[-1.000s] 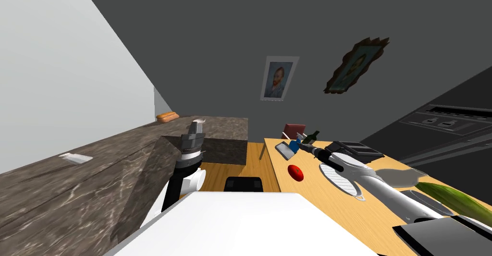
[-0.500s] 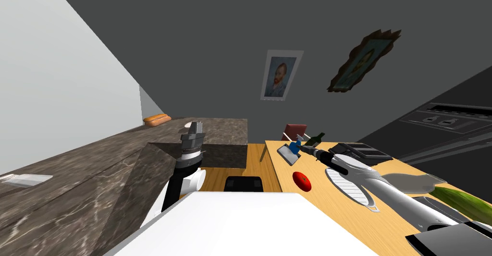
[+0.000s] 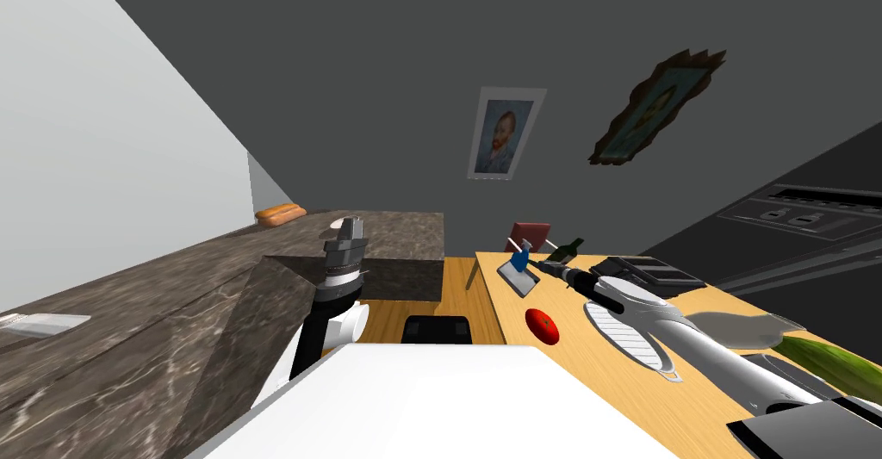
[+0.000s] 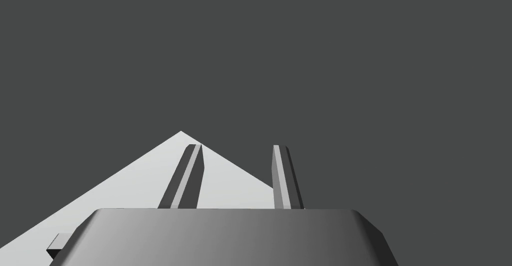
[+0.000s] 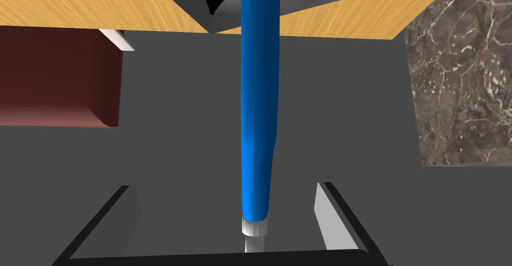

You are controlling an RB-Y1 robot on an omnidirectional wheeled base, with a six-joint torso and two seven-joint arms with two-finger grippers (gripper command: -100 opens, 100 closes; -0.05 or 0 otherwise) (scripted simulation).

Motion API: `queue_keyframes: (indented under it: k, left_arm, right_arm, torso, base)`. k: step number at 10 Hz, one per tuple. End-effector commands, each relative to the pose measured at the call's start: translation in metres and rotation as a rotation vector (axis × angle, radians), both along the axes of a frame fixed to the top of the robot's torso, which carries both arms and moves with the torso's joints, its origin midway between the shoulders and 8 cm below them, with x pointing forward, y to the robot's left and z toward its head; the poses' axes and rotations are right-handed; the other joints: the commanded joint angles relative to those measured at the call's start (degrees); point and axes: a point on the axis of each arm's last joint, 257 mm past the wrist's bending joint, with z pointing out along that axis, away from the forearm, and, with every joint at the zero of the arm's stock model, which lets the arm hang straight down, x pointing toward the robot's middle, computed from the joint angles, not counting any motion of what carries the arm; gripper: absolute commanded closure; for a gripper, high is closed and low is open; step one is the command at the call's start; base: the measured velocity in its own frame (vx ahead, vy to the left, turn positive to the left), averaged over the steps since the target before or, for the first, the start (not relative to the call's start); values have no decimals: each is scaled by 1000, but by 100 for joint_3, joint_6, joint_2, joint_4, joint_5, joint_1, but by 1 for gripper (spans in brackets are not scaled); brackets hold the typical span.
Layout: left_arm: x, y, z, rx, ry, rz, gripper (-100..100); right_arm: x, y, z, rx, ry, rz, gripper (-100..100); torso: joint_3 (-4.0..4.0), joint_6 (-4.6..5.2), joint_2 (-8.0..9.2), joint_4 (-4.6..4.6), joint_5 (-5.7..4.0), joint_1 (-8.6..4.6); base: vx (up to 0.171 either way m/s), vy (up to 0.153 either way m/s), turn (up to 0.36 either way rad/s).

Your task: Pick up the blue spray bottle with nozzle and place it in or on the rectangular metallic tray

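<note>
Grey fingers of the left pincer [image 4: 237,148] stand apart with nothing between them, the arm raised close in beside the marbled worktop [image 3: 172,307]. On my right the wooden worktop [image 3: 620,385] carries, nearest, a green cucumber [image 3: 827,361], then a white oval dish [image 3: 624,331] and a red tomato [image 3: 543,325]. Past them my right arm reaches to the grey tray [image 3: 521,282], and the blue spray bottle [image 3: 519,261] is at the tray's far edge. The right pincer [image 5: 224,185] is spread wide: the bottle lies along the gap, neither blade touching it, its white neck toward the pincer's body, its far end overlapping a tray corner. Whether it rests on the tray I cannot tell. A dark bottle [image 3: 564,250] stands just beyond.
</note>
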Motion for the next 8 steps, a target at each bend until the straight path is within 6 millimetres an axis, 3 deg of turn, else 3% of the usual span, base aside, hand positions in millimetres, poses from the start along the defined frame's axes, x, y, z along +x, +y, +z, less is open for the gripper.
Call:
queue_keyframes:
  k: [1, 8]
  left_arm:
    - [0, 0, 0, 0, 0, 0, 0]
    - [0, 0, 0, 0, 0, 0, 0]
  right_arm:
    - [0, -4, 10, 1, -1, 15, -100]
    - [-2, -15, 53, 5, -2, 78, -100]
  torso:
    - [0, 0, 0, 0, 0, 0]
    - [-15, -1, -26, -6, 6, 22]
  base:
    - [40, 23, -85]
    - [62, 58, -96]
